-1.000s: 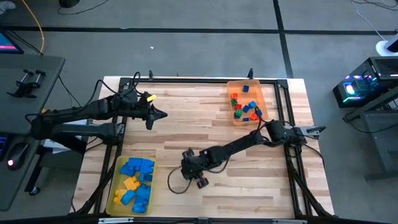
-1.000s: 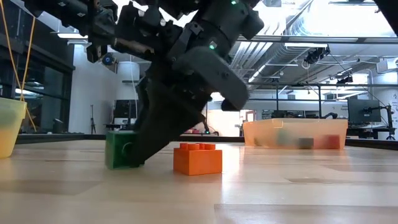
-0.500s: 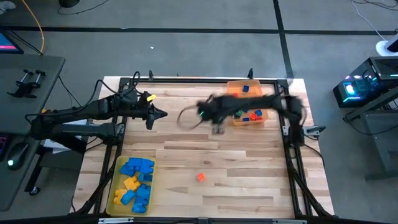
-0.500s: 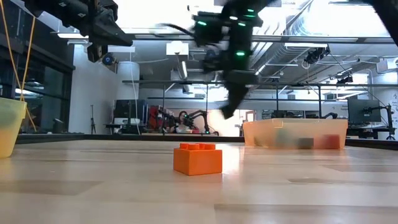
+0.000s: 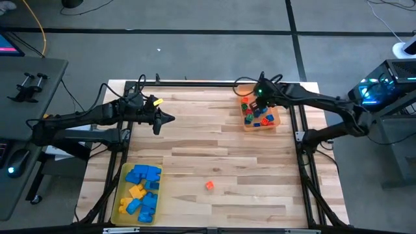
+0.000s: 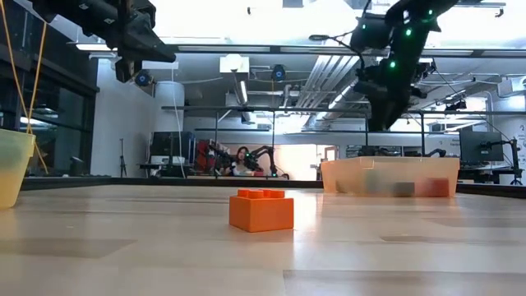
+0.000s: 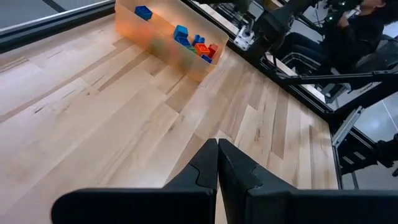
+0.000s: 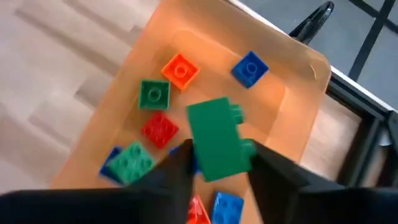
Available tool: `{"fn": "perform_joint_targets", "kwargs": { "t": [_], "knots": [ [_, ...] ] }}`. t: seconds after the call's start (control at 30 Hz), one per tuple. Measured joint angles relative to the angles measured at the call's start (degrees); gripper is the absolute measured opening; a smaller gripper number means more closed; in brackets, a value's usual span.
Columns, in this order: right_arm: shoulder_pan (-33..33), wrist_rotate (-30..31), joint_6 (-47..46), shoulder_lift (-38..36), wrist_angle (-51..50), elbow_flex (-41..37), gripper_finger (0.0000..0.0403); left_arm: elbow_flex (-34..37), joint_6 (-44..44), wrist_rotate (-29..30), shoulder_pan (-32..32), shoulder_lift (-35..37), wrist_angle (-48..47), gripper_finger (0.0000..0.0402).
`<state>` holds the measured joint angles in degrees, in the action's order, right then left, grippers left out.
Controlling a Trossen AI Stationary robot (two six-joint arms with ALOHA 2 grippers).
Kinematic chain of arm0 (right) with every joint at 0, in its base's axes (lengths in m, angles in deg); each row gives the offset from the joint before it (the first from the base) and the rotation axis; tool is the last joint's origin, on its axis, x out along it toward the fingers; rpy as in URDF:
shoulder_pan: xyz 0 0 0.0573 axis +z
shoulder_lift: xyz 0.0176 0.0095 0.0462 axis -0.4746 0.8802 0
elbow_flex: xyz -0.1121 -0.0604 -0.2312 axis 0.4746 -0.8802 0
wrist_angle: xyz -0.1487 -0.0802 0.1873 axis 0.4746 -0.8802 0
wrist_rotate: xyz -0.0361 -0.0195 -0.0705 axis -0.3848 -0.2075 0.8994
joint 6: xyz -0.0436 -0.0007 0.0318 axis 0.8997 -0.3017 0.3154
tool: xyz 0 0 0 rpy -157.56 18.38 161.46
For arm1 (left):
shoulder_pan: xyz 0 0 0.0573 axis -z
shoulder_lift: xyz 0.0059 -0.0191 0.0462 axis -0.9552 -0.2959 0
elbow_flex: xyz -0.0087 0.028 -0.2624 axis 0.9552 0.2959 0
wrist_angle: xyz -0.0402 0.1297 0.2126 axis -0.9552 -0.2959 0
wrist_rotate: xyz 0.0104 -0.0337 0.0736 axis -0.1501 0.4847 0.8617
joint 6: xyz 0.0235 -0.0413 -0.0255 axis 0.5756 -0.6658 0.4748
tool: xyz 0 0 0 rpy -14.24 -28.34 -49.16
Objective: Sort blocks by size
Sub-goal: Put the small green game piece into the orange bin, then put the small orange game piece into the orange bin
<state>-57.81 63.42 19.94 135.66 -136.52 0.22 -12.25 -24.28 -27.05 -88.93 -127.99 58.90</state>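
Hovering over the orange tray (image 5: 273, 119), right claw (image 8: 217, 163) clamps a green block (image 8: 219, 139), seen only in wrist view; left claw (image 7: 217, 163) closed; orange block (image 5: 209, 185) lone mid-counter (image 5: 195, 136).

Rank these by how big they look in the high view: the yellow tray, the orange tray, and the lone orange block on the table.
1. Yellow tray, largest.
2. Orange tray, somewhat smaller, though the right gripper covers its far end, so the gap is unsure.
3. Orange block, by far the smallest.
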Motion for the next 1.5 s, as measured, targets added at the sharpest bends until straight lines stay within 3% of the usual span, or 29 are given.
{"fn": "perform_joint_targets", "kwargs": {
  "t": [0.17, 0.3, 0.5, 0.6, 0.73, 0.83, 0.93, 1.0, 1.1, 1.27, 1.37, 1.5],
  "knots": [
    [-2.2, -2.1, 3.3, 1.2, 6.5, -1.6, 0.0244, 0.0, -1.7, 0.0, 0.0, 0.0, 0.0, 0.0],
    [-2.2, -4.4, 0.7, 1.6, 7.0, -0.9, 0.0305, 0.0, -2.1, 0.0, 0.0, 0.0, 0.0, 0.0],
    [0.7, -14.9, -0.8, 1.6, 8.0, 0.0, 0.0321, 0.0, -2.1, 0.0, 0.0, 0.0, 0.0, 0.0],
    [3.2, -12.6, -3.6, 1.6, 6.3, 0.1, 0.0321, 0.0, -2.1, 0.0, 0.0, 0.0, 0.0, 0.0],
    [4.5, -9.0, -14.7, 1.6, 2.4, 0.1, 0.0322, 0.0, -3.1, 0.0, 0.0, 0.0, 0.0, 0.0],
    [5.1, -19.4, -15.2, 1.6, 5.1, 0.1, 0.0322, 0.0, -3.2, 0.0, 0.0, 0.0, 0.0, 0.0],
    [10.5, -31.5, -16.3, 1.6, 14.3, 0.0, 0.0323, 0.0, -3.1, 0.0, 0.0, 0.0, -0.1, 0.0],
    [16.4, -33.1, -18.1, 1.6, 20.8, -0.1, 0.0323, 0.0, -3.1, 0.0, 0.0, 0.0, -0.1, 0.0],
    [27.3, -30.9, -15.2, 3.7, 28.8, 0.0, 0.0323, 0.0, -3.1, 0.0, 0.0, 0.0, -0.1, 0.0],
    [44.5, -24.3, 6.3, 13.3, 39.5, 1.0, 0.0323, 0.0, -3.0, 1.6, 0.0, 0.0, 0.0, 0.0],
    [50.0, -23.1, 15.7, 20.4, 43.4, 4.7, 0.0323, 0.0, -3.1, 1.6, 0.0, 0.0, -0.1, 0.0],
    [51.6, -20.6, 17.0, 30.1, 41.4, 12.4, 0.0323, 0.0, -3.5, 1.6, 0.1, 0.0, -0.2, 0.0]
  ]
}}
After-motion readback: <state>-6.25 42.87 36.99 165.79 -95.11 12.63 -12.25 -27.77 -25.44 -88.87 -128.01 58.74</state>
